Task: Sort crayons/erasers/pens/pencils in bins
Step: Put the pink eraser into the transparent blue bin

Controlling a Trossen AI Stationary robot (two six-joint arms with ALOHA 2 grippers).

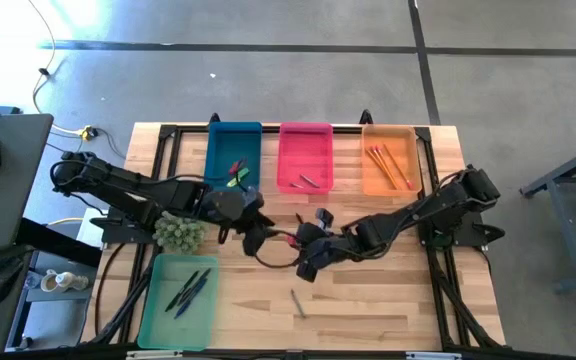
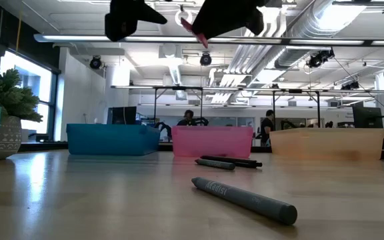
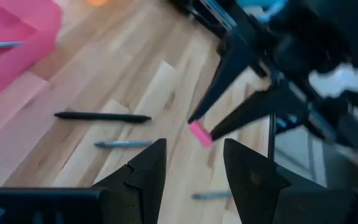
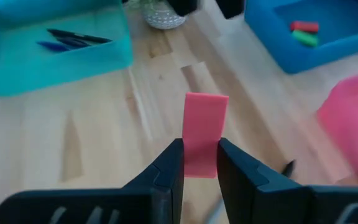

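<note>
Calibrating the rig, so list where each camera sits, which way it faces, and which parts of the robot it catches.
High view: above the table, looking straight down; both arms meet mid-table, four bins around them.
Low view: at table height, looking level past a grey crayon at the bins; both tools hang at the top edge.
Left wrist view: on the left arm, facing the right tool; own open fingers below.
Right wrist view: on the right arm, facing the blue bin; own fingers clamp the pink eraser.
Both wrist views share that eraser.

We see the small pink rectangular eraser (image 4: 204,134) partly hidden between dark fingers; beside it, the pink plastic bin (image 4: 353,118) is cut off at the frame's edge and blurred.
</note>
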